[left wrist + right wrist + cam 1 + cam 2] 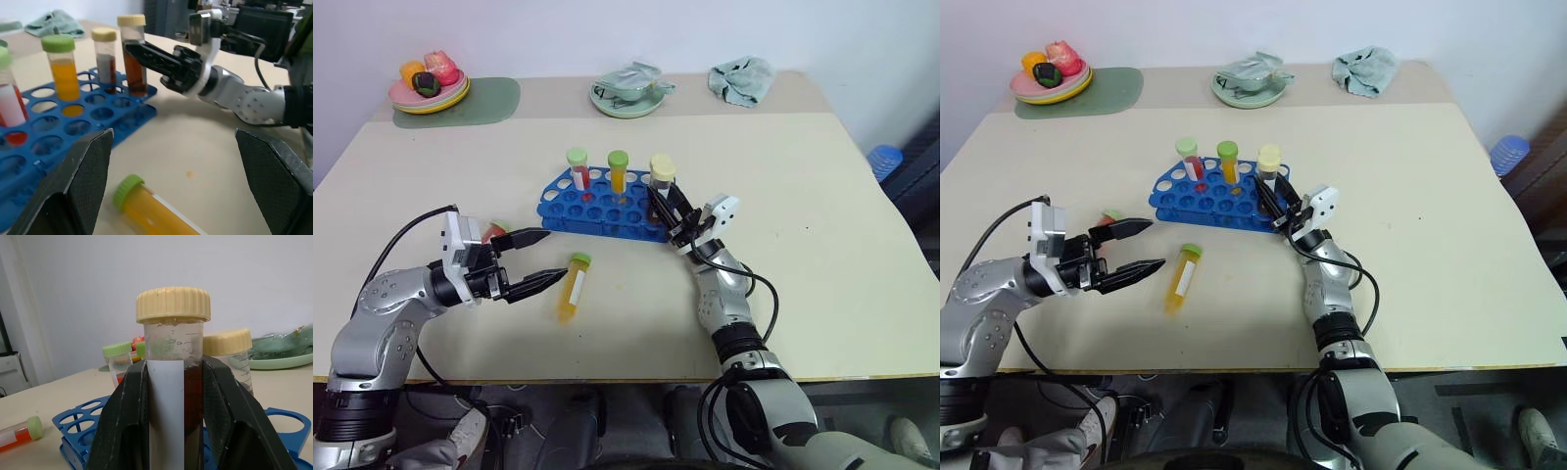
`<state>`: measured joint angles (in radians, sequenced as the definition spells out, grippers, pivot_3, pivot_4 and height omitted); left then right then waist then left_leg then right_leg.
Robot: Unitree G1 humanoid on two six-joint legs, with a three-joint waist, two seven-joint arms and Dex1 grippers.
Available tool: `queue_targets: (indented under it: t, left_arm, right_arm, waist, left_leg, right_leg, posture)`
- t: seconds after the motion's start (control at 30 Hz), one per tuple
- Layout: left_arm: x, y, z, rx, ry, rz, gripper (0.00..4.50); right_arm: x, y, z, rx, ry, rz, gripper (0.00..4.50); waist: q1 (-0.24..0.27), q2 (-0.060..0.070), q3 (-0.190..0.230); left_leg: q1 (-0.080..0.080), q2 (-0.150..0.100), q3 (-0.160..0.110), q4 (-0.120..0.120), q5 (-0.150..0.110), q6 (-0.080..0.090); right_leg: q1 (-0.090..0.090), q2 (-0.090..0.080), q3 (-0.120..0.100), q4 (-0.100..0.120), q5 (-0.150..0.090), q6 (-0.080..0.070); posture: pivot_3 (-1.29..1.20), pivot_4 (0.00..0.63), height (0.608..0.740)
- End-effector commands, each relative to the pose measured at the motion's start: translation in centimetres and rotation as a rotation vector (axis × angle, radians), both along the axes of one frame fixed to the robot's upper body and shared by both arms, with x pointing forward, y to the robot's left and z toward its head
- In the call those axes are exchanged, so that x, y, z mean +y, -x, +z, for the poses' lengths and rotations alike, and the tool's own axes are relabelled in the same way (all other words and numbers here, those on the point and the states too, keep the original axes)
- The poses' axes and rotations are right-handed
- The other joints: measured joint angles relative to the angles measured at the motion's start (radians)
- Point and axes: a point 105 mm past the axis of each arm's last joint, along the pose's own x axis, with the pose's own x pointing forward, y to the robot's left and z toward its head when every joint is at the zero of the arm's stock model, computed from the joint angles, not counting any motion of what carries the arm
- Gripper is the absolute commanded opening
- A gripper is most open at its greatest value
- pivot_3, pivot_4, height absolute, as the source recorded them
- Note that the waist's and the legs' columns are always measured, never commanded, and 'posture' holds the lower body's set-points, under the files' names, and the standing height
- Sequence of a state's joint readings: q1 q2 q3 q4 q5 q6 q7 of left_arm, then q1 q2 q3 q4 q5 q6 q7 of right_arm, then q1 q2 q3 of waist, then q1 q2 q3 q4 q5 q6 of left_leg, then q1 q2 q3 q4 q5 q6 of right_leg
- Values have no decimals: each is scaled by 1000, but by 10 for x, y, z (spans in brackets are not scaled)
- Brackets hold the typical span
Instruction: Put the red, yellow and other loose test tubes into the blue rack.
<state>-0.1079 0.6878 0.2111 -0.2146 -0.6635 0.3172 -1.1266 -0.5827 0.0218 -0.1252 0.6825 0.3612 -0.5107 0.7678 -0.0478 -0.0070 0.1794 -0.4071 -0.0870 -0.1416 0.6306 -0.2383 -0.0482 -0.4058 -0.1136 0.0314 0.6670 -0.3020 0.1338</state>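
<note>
The right gripper (668,217) squeezes a brown tube with a cream cap (173,377) standing upright at the end of the blue rack (597,208); the left gripper (540,258) is wide open with nothing in it, just beside the yellow tube (574,285) lying on the table (822,215); a red tube (493,233) lies behind the left fingers

Blue rack (592,208) with upright tubes; yellow tube (574,285) and seemingly red one (492,233) loose, flat.
</note>
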Motion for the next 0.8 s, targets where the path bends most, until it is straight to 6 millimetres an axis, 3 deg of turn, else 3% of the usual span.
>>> queue_targets:
  t: [0.03, 0.17, 0.27, 0.37, 0.63, 0.8]
  left_arm:
    - [0, 4, 6, -28, -4, -9, 4090]
    - [-2, 5, 6, -25, 7, -9, 4090]
    - [-2, 6, 6, -24, 12, -5, 4090]
    - [-2, 6, 6, -22, 13, -2, 4090]
    - [-5, 9, 4, -2, 26, 5, 4090]
    - [-11, 12, -3, 44, 36, 41, 4090]
  right_arm:
    - [-3, 0, 5, -29, -3, -21, 1074]
    - [-3, 1, 3, -18, -14, -16, 1074]
    - [-3, 1, 3, -23, -8, -29, 2276]
    - [-5, 1, 3, -34, 16, -51, 3821]
    - [-17, 2, 8, -56, 105, -116, 3821]
    - [-36, 22, 14, -32, 219, -97, 3821]
  waist:
    - [0, 0, 0]
    - [0, 0, 0]
    - [0, 0, 0]
    - [-1, 0, 0]
    - [3, 0, 0]
    - [6, 0, 0]
  left_leg:
    - [0, 0, 0, 0, 0, 0]
    - [0, 0, 0, 0, 0, 0]
    - [0, 0, 0, 0, 0, 0]
    - [0, 0, 0, 0, 0, 0]
    - [0, 0, 0, 0, 0, 0]
    - [0, 0, 0, 0, 0, 0]
  right_leg:
    - [0, 0, 0, 0, 0, 0]
    - [0, 0, 0, 0, 0, 0]
    - [0, 0, 0, 0, 0, 0]
    - [0, 0, 0, 0, 0, 0]
    - [0, 0, 0, 0, 0, 0]
    - [0, 0, 0, 0, 0, 0]
  posture:
    - [0, 150, 740]
    - [0, 150, 740]
    - [0, 150, 740]
    - [0, 150, 740]
    - [0, 150, 740]
    - [0, 150, 740]
